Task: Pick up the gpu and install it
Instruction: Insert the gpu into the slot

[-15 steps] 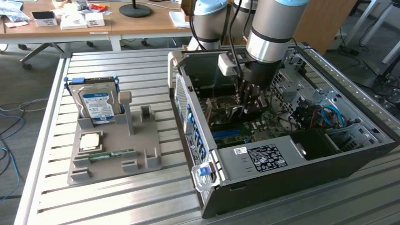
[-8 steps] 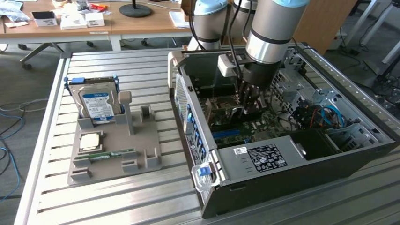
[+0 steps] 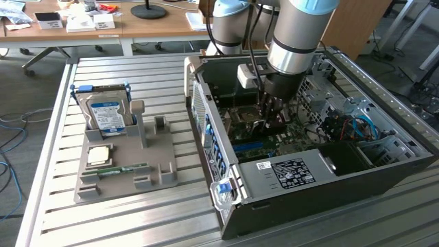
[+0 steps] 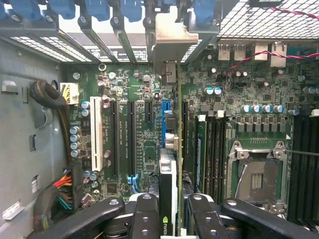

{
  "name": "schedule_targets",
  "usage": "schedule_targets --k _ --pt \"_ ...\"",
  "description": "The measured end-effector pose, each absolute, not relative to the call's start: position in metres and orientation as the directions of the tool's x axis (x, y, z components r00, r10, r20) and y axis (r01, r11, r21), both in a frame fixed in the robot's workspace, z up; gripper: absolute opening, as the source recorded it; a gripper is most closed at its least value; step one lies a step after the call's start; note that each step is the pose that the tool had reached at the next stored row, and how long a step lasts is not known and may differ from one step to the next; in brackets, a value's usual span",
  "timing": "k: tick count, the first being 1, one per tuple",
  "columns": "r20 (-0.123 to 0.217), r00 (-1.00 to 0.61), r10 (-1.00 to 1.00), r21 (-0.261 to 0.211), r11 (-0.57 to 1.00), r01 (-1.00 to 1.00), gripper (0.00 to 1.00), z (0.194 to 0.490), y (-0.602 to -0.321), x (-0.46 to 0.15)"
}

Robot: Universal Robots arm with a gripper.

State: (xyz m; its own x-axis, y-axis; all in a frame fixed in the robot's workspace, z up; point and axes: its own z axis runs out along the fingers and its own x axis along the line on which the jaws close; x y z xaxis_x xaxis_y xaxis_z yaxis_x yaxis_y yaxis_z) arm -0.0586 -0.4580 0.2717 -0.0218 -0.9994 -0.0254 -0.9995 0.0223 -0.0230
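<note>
The black two-fingered gripper [image 4: 172,201] is clenched on the gpu [image 4: 168,186], a thin flat card with a green board edge, a dark face and a silver metal end bracket. It holds the card edge-on inside the open black metal computer case [image 3: 309,206], just right of the centre in the exterior view. In the wrist view the card stands over the green motherboard [image 4: 144,149], in line with the blue expansion slot [image 4: 167,107]; whether it is seated cannot be told. Just beside it on one flank run black expansion slots [image 4: 130,134], and on the other the dark memory slots [image 4: 214,149] and the square silver processor socket [image 4: 254,174]. A thick black cable bundle [image 4: 50,104] lies well apart. At nine o'clock in the exterior view, on the slatted metal table [image 3: 151,77], a grey plastic holder [image 3: 161,175] carries a boxy hard drive with a blue-white label [image 3: 106,113] and a narrow green memory stick [image 3: 120,171].
</note>
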Motion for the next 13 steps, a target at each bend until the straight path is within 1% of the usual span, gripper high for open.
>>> schedule_targets --k 13 --pt "-0.023 -0.025 -0.999 -0.023 0.025 -0.999 0.27 0.2676 -0.4585 -0.0616"
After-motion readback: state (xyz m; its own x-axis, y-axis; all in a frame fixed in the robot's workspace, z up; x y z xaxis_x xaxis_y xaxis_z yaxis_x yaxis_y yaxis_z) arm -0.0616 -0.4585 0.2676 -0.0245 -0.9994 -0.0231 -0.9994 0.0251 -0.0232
